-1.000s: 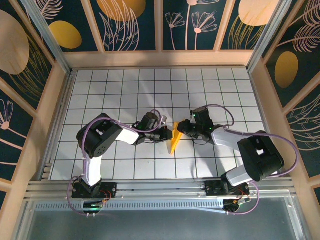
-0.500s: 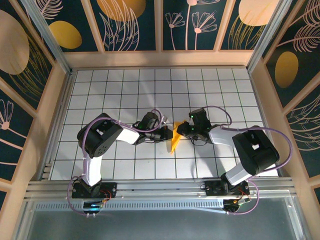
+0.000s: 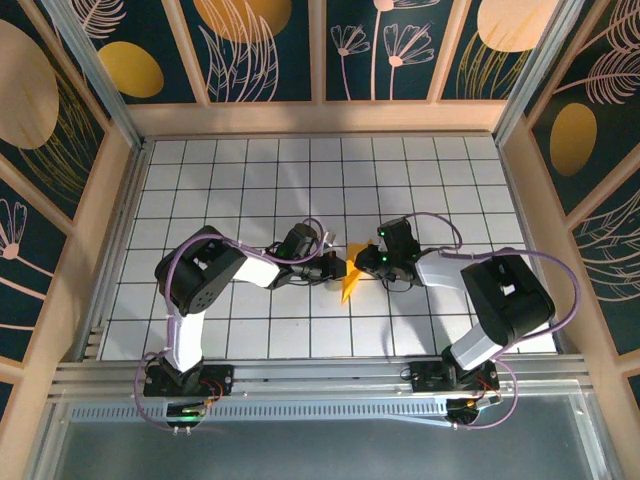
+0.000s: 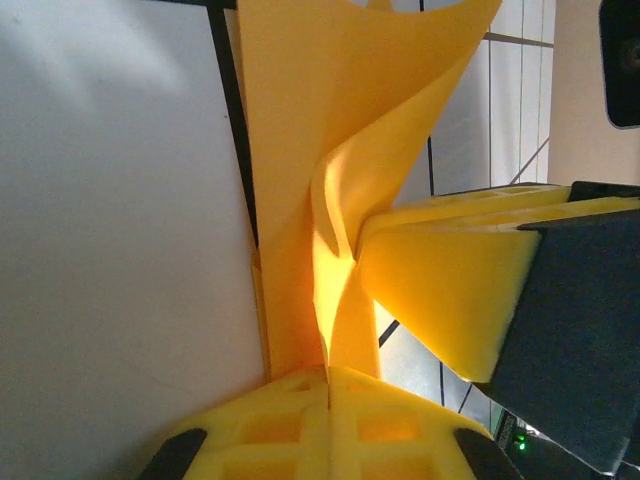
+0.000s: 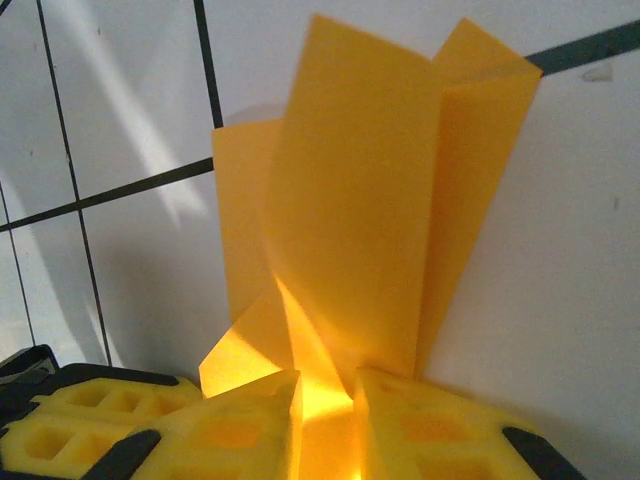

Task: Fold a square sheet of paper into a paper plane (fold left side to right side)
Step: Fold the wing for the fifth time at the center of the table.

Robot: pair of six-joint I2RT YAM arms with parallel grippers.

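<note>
Left fingers closed, pinching paper edge. Right fingers clamped on same folded orange-yellow paper from the opposite side. Paper stands up between the two, at middle of the white-tiled table.
</note>
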